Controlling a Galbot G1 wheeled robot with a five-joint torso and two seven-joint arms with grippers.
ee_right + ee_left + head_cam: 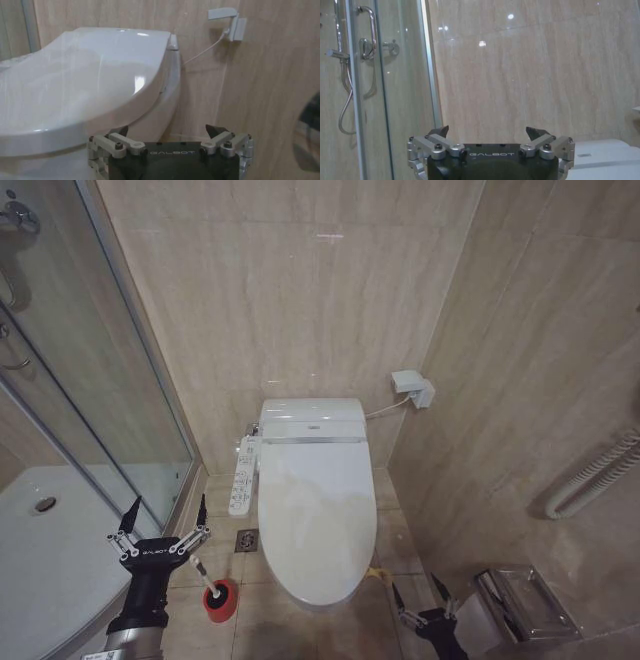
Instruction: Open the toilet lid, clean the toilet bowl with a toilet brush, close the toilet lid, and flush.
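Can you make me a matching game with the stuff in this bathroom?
Things:
1. toilet lid
2. toilet brush
3. left claw
4. right claw

Clues:
A. open, low by the toilet's front right corner
B. shut down flat over the bowl
C. standing in a red cup on the floor
D. open, just above the brush

Pairs: 1-B, 2-C, 3-D, 4-A

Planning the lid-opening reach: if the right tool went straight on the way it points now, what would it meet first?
Probably the closed toilet lid: the open right tool points at its front edge just ahead, though depth is unclear and it might slip beneath the rim.
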